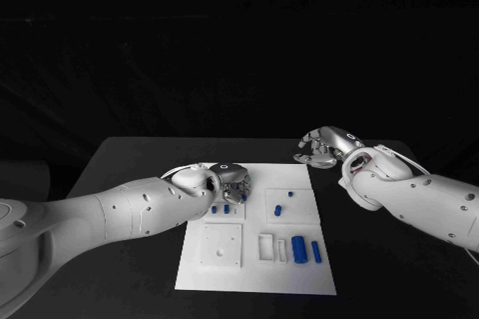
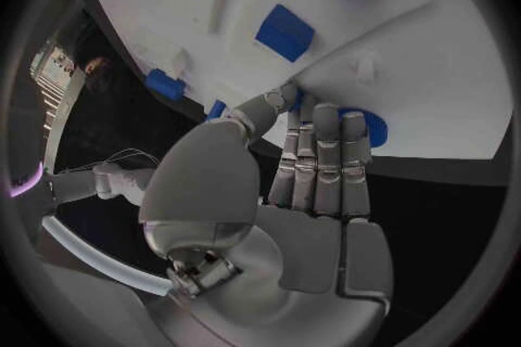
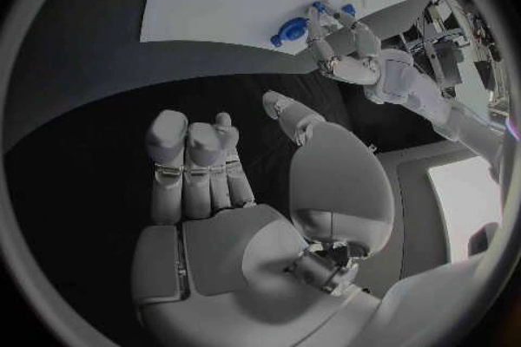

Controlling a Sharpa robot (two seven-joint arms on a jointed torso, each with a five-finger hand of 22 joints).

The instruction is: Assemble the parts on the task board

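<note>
your left hand [image 1: 226,183] was over the task board's [image 1: 300,277] far left corner, fingers curled and together, tips touching a round blue part [image 2: 367,127]; no grip that i could tell. your right hand [image 1: 324,148] hung curled and empty, off the board's far right corner.

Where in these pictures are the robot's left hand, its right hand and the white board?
left hand [image 1: 232,185], head view, on its knuckles.
right hand [image 1: 321,147], head view, on its curled fingers.
white board [image 1: 250,277], head view, on a bare near part.
</note>
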